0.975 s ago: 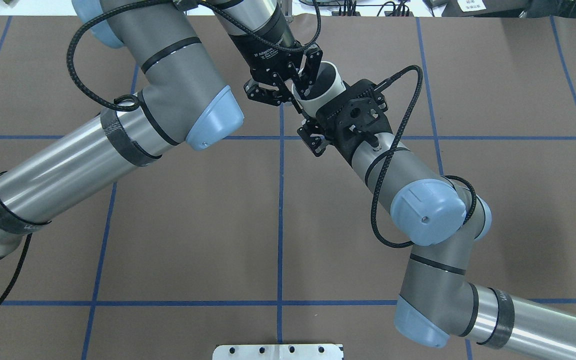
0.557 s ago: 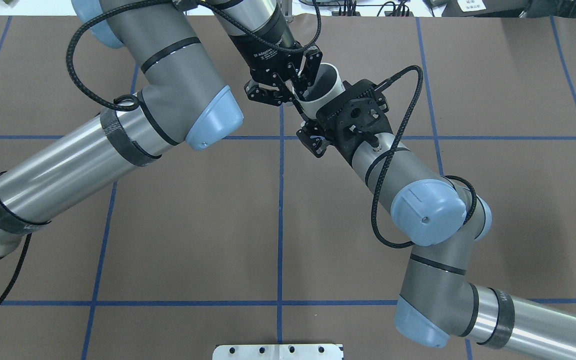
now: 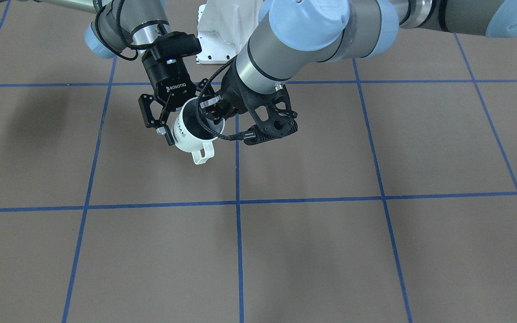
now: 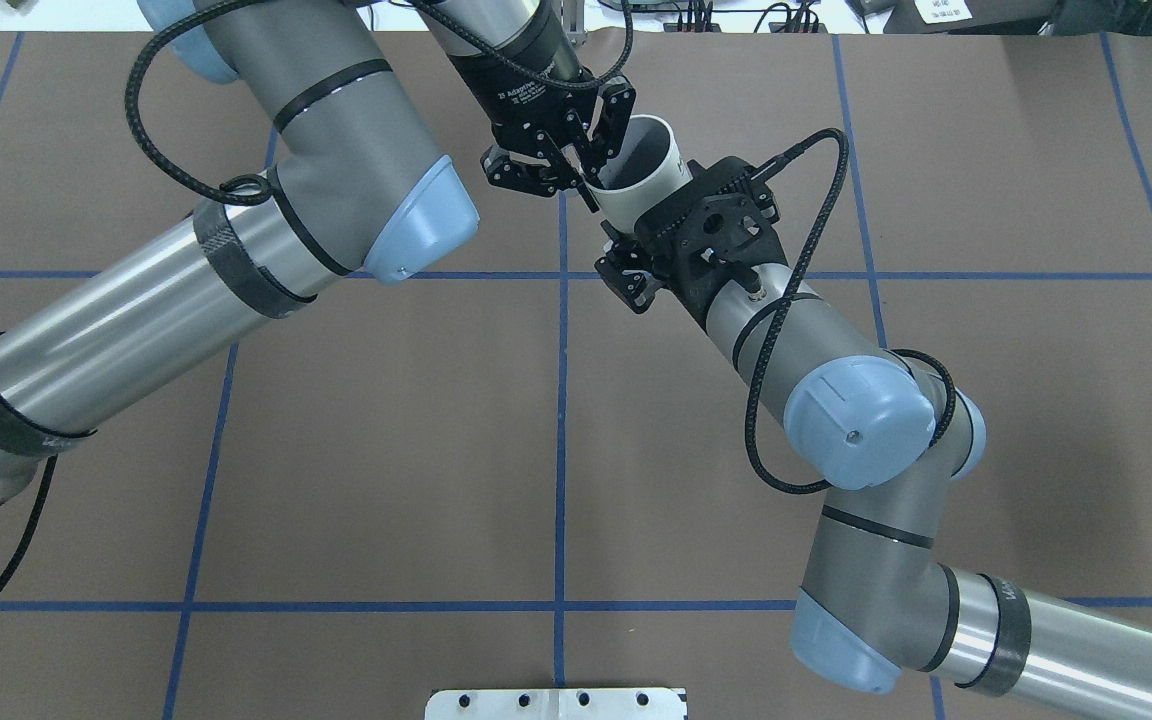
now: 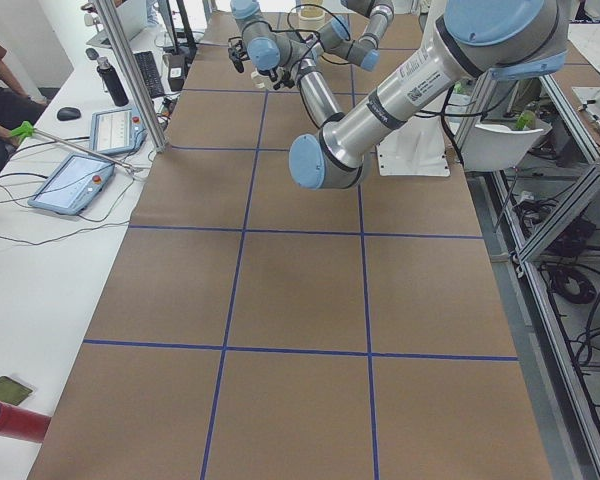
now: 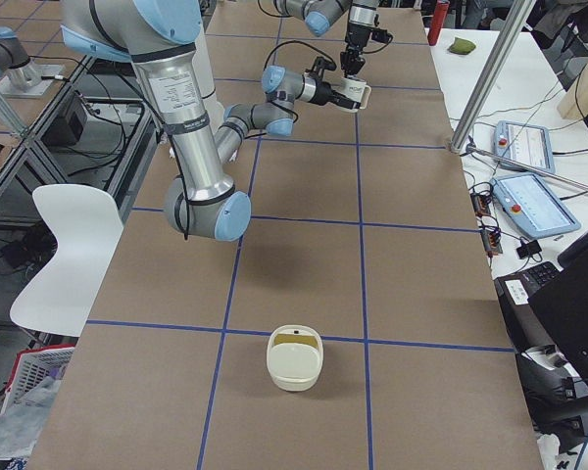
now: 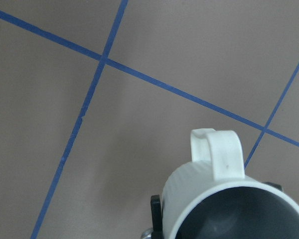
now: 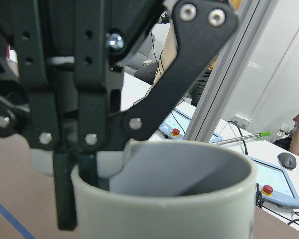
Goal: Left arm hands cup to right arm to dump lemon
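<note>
The white cup (image 4: pixel 641 165) hangs tilted above the table's far middle, handle (image 3: pixel 202 154) pointing down and outward. My left gripper (image 4: pixel 596 170) is shut on its rim, with one finger (image 8: pixel 97 164) inside and one outside. My right gripper (image 3: pixel 182 130), marked ROBOTIQ, is open. Its fingers straddle the cup's body just below the rim, close to the wall. One of these fingers (image 7: pixel 157 214) shows beside the cup (image 7: pixel 214 199) in the left wrist view. The cup's grey inside looks dark, and the lemon is hidden.
A cream bowl (image 6: pixel 294 357) sits on the brown table near its right end. The robot's base plate (image 4: pixel 556 703) is at the near edge. A side desk holds tablets (image 5: pixel 75 180), with a person's bare arm (image 5: pixel 20 130) beside them.
My left gripper has carried the cup slightly farther from the robot's base, and the cup's mouth now faces the overhead camera more. The right arm has barely moved.
</note>
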Robot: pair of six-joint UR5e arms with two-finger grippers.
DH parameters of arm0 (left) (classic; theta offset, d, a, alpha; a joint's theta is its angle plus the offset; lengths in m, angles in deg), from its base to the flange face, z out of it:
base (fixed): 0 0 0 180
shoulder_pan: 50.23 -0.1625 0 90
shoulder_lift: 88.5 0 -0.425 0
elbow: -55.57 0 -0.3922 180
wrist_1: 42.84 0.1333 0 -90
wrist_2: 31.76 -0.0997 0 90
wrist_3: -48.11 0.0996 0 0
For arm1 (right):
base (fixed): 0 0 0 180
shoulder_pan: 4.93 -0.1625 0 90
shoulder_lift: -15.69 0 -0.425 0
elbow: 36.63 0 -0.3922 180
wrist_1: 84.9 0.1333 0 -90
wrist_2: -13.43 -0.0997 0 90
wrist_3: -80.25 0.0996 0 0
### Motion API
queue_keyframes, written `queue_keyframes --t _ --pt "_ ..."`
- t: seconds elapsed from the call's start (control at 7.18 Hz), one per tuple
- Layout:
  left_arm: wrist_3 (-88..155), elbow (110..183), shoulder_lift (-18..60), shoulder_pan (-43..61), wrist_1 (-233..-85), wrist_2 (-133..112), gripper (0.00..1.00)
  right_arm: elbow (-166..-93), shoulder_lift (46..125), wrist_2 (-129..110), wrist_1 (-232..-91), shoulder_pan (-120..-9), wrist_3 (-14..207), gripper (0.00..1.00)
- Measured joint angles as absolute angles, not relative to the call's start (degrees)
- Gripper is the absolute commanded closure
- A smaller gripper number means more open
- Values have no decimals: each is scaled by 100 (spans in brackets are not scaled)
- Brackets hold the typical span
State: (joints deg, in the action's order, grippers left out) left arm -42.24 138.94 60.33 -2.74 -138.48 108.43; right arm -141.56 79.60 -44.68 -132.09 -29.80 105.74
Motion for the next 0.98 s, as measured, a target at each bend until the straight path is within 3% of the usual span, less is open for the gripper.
queue_keyframes --t 0.98 --pt "-3975 13845 5939 562 -13906 11022 100 -14136 7973 -4535 -13360 -3045 10575 0"
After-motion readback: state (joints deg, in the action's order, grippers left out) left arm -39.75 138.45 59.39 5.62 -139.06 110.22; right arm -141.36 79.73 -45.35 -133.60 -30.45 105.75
